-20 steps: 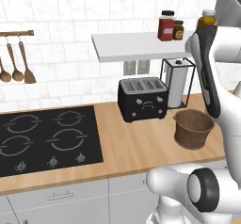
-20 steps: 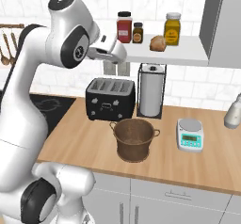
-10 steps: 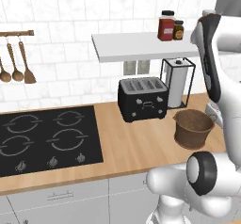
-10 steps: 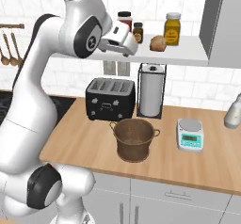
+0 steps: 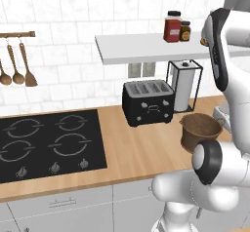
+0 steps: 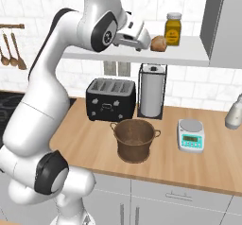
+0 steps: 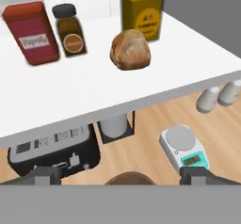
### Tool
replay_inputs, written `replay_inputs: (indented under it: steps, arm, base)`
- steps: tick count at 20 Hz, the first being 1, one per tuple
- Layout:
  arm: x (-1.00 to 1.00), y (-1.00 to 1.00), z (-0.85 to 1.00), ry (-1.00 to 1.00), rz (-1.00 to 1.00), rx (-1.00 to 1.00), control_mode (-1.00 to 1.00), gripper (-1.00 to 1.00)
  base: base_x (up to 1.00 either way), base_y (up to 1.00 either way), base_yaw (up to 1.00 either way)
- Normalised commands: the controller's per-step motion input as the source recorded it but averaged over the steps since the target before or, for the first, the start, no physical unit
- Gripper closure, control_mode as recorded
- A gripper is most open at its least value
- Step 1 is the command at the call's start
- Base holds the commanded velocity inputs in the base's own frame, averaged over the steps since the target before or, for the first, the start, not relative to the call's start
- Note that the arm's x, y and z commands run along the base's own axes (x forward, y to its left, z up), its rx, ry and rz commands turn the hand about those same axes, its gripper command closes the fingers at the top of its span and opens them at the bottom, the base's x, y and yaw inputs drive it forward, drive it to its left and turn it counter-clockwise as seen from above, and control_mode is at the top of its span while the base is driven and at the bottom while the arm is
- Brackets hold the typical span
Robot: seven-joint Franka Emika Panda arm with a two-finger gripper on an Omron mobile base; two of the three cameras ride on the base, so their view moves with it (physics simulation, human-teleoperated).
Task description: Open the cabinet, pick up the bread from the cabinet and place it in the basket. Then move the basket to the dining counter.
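The arm rears high, elbow bent — gripper (image 7: 120, 176) tilted down, jaws spread wide (nothing between the tips).

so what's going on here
The white arm has its gripper up at the white shelf, still short of the bread and not yet holding it. The jaws look open in the hand view. The bread sits in front of a yellow jar. The basket waits empty on the wood counter below.
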Motion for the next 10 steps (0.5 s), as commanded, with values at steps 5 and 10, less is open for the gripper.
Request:
replay_inputs:
  steps: [5, 10]
  arm:
    - [0.37, -0.28, 0.00, 0.00, 0.00, 0.01, -1.00, -1.00]
    - [0.42, -0.13, -0.14, -0.02, 0.08, 0.00, -1.00, -1.00]
  base:
    - [0.00, 0.00, 0.00]
    - [0.00, 0.00, 0.00]
